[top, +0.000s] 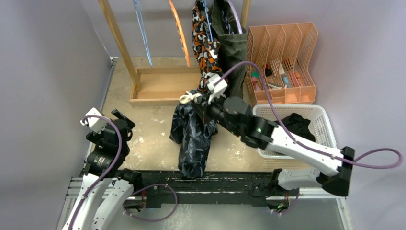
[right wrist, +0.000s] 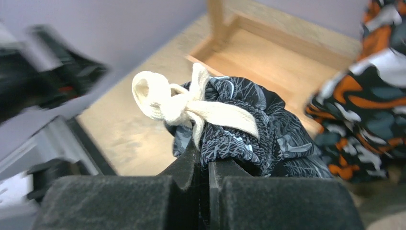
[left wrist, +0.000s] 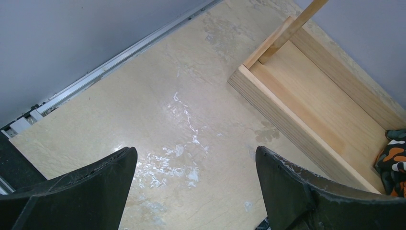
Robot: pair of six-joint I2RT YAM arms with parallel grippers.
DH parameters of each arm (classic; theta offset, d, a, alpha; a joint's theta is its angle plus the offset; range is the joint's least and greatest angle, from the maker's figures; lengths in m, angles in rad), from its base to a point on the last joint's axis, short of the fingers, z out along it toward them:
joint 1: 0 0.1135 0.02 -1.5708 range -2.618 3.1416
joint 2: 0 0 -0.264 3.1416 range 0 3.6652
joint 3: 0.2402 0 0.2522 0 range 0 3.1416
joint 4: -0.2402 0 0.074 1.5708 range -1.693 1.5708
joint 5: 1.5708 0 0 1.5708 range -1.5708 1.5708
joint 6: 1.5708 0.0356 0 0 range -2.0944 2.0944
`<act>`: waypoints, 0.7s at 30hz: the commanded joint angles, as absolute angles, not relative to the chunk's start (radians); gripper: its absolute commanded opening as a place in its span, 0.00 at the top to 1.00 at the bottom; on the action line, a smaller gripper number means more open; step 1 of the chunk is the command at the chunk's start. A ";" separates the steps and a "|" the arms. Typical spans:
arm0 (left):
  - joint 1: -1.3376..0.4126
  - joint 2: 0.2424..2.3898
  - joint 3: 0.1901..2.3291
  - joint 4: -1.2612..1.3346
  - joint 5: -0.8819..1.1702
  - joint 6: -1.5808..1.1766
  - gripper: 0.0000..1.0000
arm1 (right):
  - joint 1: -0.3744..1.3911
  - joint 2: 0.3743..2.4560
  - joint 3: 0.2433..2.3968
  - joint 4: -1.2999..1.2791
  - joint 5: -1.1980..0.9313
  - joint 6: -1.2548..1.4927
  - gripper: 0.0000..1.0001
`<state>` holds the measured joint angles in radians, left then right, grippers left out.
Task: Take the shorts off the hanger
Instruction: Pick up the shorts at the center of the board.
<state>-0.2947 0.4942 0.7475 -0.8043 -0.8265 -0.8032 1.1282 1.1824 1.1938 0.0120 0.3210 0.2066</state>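
Our right fingers (right wrist: pixel 268 201) are pressed together on the waistband of the dark navy-black wavy-patterned cloth shorts (right wrist: pixel 268 124), pinching the bunched fabric just beside its knotted cream drawstring (right wrist: pixel 182 103). From above, that pair (top: pixel 194 139) hangs down from the grip over the middle of the pale tabletop (top: pixel 148 129), clear of the wooden rack (top: pixel 163 86), with its lower end reaching toward the near edge; we cannot tell whether it rests there. We see no hanger in it, so we judge this pair freed and now being carried. A plain black cloth pair (top: pixel 299 124) lies in the white plastic basket (top: pixel 325 112) at the right, which suggests where this one belongs. The orange-black-white blotch-patterned shorts (top: pixel 203 43) and the olive green shorts (top: pixel 232 43) hang on the rack, beside a bare blue hanger (top: pixel 142 28) and a bare orange hanger (top: pixel 179 33). Our left fingers (left wrist: pixel 86 191) are spread wide and hold nothing, hovering over bare tabletop well apart from the cloth. The next move, as we read it, calls for parting the right fingers to let the shorts down onto the tabletop in front of the rack. The long hanging cloth could bunch up on the tabletop.
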 commanded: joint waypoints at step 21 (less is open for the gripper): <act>-0.292 0.522 0.745 -0.793 -0.843 -0.813 0.06 | 1.010 1.661 1.056 -0.085 0.107 0.451 0.01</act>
